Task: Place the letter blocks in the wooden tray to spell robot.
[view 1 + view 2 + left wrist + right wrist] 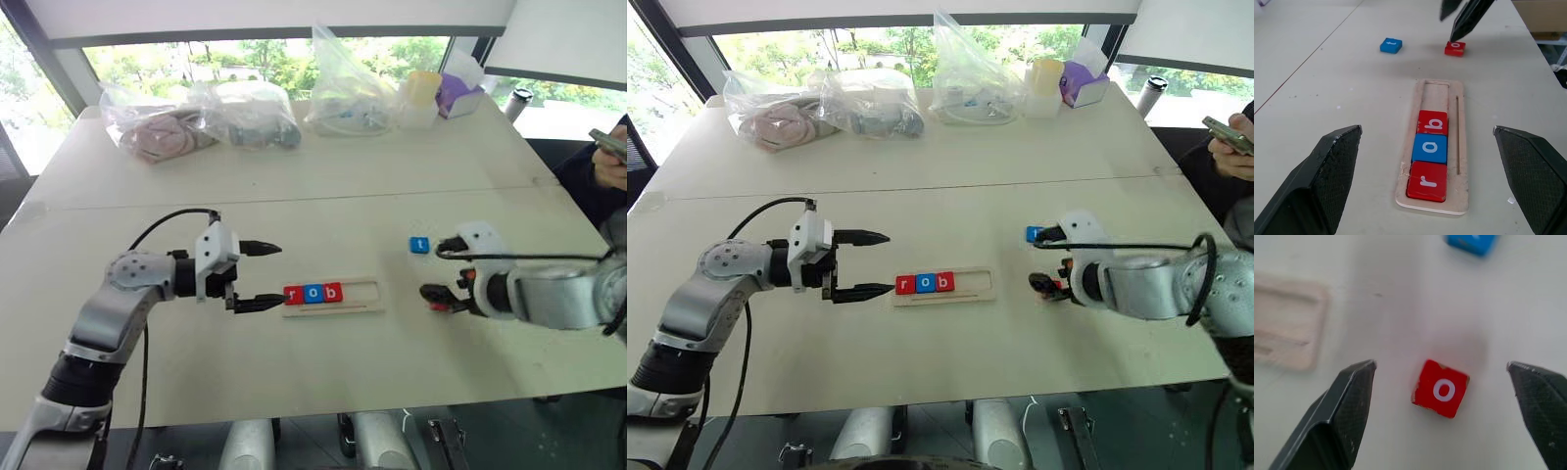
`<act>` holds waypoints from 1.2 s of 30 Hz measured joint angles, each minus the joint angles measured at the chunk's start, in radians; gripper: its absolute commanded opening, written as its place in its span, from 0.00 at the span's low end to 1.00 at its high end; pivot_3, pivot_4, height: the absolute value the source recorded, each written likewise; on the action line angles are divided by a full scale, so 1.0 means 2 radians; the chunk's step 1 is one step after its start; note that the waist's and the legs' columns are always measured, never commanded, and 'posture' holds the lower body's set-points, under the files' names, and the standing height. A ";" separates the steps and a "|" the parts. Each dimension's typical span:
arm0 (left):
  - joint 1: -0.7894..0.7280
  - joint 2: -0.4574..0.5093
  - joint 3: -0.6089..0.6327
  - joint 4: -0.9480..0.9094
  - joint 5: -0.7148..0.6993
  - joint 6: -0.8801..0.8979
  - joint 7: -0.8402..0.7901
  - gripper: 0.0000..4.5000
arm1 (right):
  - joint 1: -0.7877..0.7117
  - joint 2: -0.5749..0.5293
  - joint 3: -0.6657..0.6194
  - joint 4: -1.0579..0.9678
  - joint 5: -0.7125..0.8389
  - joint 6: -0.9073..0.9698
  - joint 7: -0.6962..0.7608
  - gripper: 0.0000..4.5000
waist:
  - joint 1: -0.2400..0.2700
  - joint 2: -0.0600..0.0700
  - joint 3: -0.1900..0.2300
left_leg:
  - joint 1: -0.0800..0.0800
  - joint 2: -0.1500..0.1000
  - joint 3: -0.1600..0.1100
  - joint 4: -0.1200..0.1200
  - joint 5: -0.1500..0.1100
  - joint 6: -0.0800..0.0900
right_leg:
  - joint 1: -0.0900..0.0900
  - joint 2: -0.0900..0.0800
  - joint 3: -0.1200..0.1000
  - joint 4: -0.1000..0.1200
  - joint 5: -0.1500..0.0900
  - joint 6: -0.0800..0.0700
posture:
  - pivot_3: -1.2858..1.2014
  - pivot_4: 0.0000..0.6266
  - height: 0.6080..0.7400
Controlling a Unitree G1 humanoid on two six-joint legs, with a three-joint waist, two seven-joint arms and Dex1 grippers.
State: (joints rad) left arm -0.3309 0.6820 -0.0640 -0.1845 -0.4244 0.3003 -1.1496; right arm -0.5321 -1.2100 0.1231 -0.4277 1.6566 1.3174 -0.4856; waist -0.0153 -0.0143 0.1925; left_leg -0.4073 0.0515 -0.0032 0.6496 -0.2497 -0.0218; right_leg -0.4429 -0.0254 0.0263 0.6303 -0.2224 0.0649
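Red and rigid, the o tile [1440,388] lies flat on the table near its right edge, beyond the tray's [364,297] empty end, between the wide-open right gripper [1442,423]. It looks light, thin and smooth; opposite side edges should be pinched. The left gripper [257,276] is spread wide, empty.

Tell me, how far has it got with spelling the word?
Three blocks, r, o, b, already sit in the wooden tray. The open right end effector hovers over the red o on the table. That and the blue t remain to place.
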 measured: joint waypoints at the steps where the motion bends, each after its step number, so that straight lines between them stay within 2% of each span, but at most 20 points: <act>1: 0.000 -0.001 0.000 -0.001 0.000 0.000 0.001 1.00 | -0.004 -0.036 0.018 -0.027 -0.066 -0.016 0.080 0.99 | 0.002 0.000 0.000 | 0.000 0.000 0.000 0.000 0.000 0.000 | 0.000 0.000 0.000 0.000 0.000 0.000 | 0.52 0.24 1.00; 2: 0.000 -0.001 0.000 -0.002 0.000 0.000 0.001 1.00 | 0.006 -0.081 0.041 -0.048 -0.150 -0.055 0.176 0.99 | 0.006 0.000 0.000 | 0.000 0.000 0.000 -0.001 0.000 0.000 | 0.000 0.000 -0.001 -0.001 -0.001 0.000 | 0.52 0.24 1.00; 5: -0.002 -0.003 -0.001 -0.003 0.000 0.001 0.003 1.00 | 0.063 -0.148 0.085 -0.038 -0.349 -0.205 0.384 0.99 | 0.005 0.000 0.000 | -0.001 0.000 0.001 -0.001 0.000 0.000 | 0.000 -0.001 -0.001 -0.002 -0.001 0.001 | 0.52 0.24 1.00; 8: -0.003 -0.004 -0.001 -0.003 0.000 0.002 0.007 1.00 | 0.119 -0.156 0.119 0.031 -0.515 -0.381 0.535 0.99 | 0.001 0.000 0.000 | -0.001 -0.001 0.003 0.000 0.000 0.000 | 0.000 -0.001 0.000 -0.002 -0.001 0.001 | 0.52 0.24 1.00; 10: -0.003 -0.005 -0.001 -0.003 0.000 0.004 0.009 1.00 | 0.126 -0.136 0.121 0.083 -0.574 -0.468 0.607 0.99 | -0.003 0.000 0.000 | 0.000 0.000 0.003 0.000 0.000 0.000 | 0.000 -0.001 0.001 -0.001 -0.001 0.001 | 0.52 0.24 1.00; 13: -0.003 -0.006 -0.001 -0.008 0.000 0.009 0.012 1.00 | 0.105 -0.082 0.119 0.164 -0.624 -0.541 0.695 0.99 | -0.003 0.000 0.000 | 0.001 0.000 0.003 0.000 0.000 0.000 | 0.000 0.000 0.001 0.001 0.000 0.001 | 0.52 0.24 1.00; 17: -0.002 -0.004 0.000 -0.014 0.000 0.013 0.015 1.00 | 0.078 -0.033 0.117 0.241 -0.663 -0.579 0.768 0.99 | -0.001 0.000 0.000 | 0.001 0.000 0.002 0.001 0.000 0.000 | 0.000 0.000 0.001 0.001 0.000 0.000 | 0.52 0.24 1.00; 21: 0.003 0.001 0.001 -0.025 0.000 0.019 0.021 1.00 | 0.060 0.008 0.109 0.284 -0.682 -0.583 0.818 0.99 | 0.000 0.000 0.000 | 0.001 0.000 0.002 0.001 0.000 0.000 | 0.000 0.000 0.001 0.001 0.000 0.000 | 0.52 0.24 1.00; 27: 0.012 0.008 0.004 -0.036 -0.001 0.023 0.025 1.00 | 0.057 0.030 0.092 0.300 -0.705 -0.576 0.861 0.99 | 0.001 0.000 0.000 | 0.001 0.000 0.002 0.001 0.000 0.000 | 0.000 0.000 0.001 0.001 0.000 -0.001 | 0.52 0.24 1.00; 30: 0.017 0.012 0.010 -0.039 -0.001 0.023 0.026 1.00 | 0.058 0.038 0.084 0.302 -0.714 -0.572 0.871 0.82 | 0.001 0.000 0.000 | 0.001 0.000 0.002 0.001 0.000 0.000 | 0.001 0.000 0.001 0.001 0.000 -0.001 | 0.52 0.24 1.00; 35: 0.022 0.013 0.011 -0.044 -0.001 0.023 0.028 1.00 | 0.060 0.055 0.070 0.294 -0.721 -0.548 0.876 0.26 | 0.001 0.000 0.000 | 0.001 0.000 0.002 0.001 0.000 0.000 | 0.001 0.000 0.001 0.001 0.001 -0.001 | 0.52 0.24 1.00; 36: 0.022 0.013 0.011 -0.045 -0.001 0.023 0.029 1.00 | 0.060 0.059 0.068 0.290 -0.722 -0.542 0.877 0.25 | 0.001 0.000 0.000 | 0.001 0.000 0.002 0.001 0.000 0.000 | 0.001 0.000 0.001 0.001 0.001 -0.001 | 0.52 0.24 1.00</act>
State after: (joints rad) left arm -0.2862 0.7083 -0.0429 -0.2738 -0.4269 0.3472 -1.0918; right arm -0.4119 -1.0920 0.2582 0.1523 0.2129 0.2336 1.2688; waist -0.0140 -0.0140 0.1928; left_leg -0.4046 0.0509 0.0007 0.6515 -0.2497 -0.0220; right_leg -0.4410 -0.0253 0.0281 0.6326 -0.2213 0.0638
